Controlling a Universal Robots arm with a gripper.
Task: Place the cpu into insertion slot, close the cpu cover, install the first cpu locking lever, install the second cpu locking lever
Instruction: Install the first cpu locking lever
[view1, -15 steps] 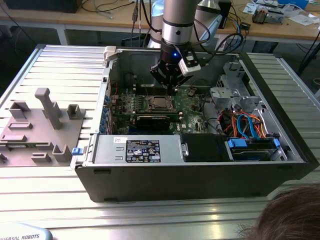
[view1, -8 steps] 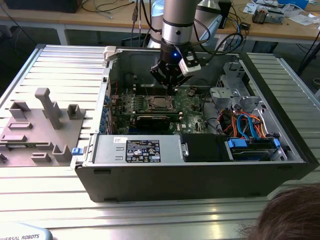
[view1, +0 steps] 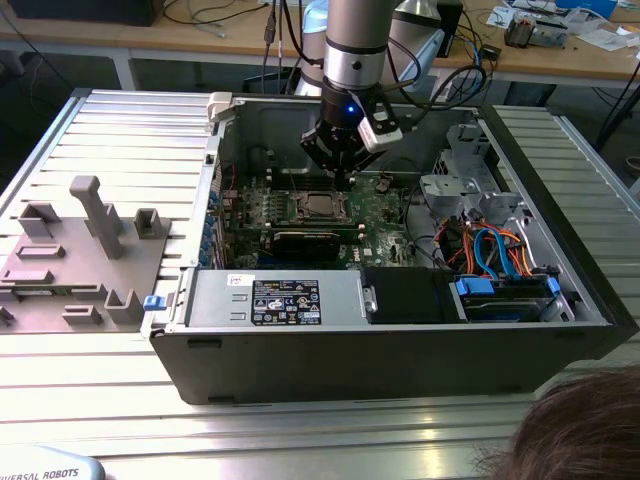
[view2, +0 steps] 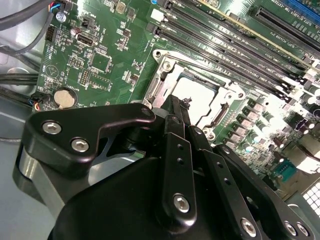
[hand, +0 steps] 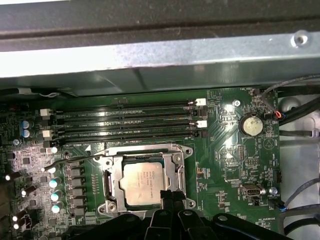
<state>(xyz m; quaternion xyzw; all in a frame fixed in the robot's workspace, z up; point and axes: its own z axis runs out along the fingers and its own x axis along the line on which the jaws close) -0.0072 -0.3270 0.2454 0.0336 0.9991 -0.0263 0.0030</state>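
The cpu, a silver-grey square, lies in the insertion slot on the green board. The cpu cover lies flat around it as a metal frame. A thin locking lever runs along one edge of the slot, and its hooked end sticks out over the board. My gripper has its black fingers together, tips at the cover's edge beside the cpu, nothing held. In the second wrist view the gripper meets the cover next to the bright cpu. In the exterior view the gripper hangs just over the slot.
Long black memory slots and the case wall lie beyond the socket. A coin battery sits to one side. A power supply and a drive bay with cables line the case's near side. A grey fixture stands outside it.
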